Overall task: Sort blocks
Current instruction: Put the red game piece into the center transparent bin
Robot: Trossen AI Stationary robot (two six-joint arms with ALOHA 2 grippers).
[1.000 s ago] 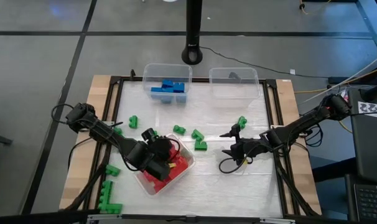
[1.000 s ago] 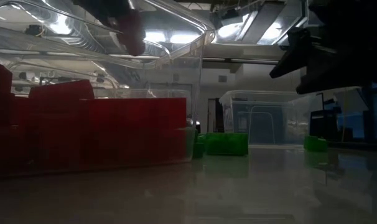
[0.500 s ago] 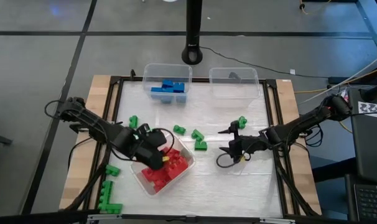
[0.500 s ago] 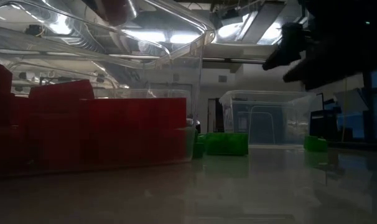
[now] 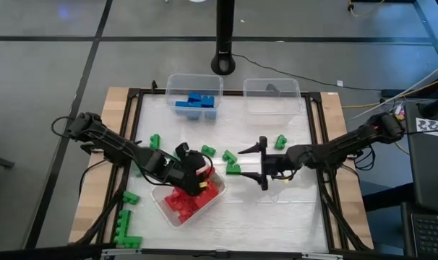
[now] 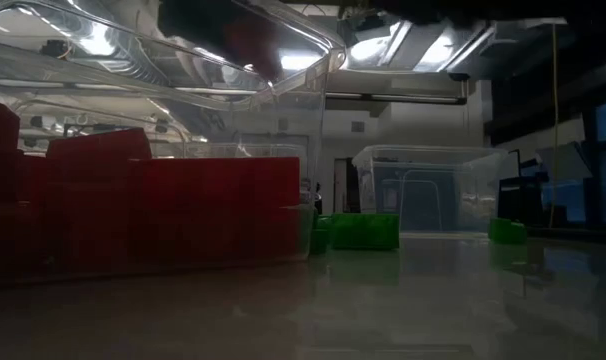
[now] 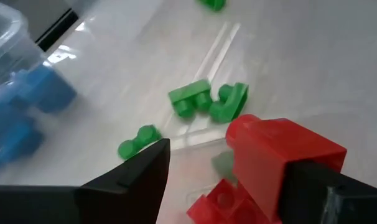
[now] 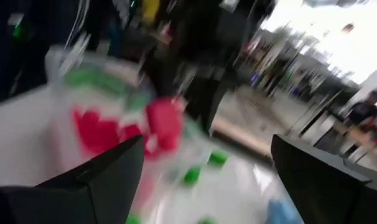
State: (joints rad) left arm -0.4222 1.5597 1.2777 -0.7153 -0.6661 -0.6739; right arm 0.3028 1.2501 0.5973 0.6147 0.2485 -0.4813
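Ok, left gripper (image 5: 198,172) sits lower-center-left of high view over clear plastic bin (image 5: 216,195) of red blocks (image 5: 186,202), fingers spread w/ a studded red block (image 7: 280,163) against one finger. Right gripper (image 5: 254,165) at frame center, jaws wide, empty. Green blocks (image 5: 231,166) btwn them on glossy white table (image 5: 291,217); blue blocks (image 5: 196,102) in upper-center bin (image 5: 173,81).
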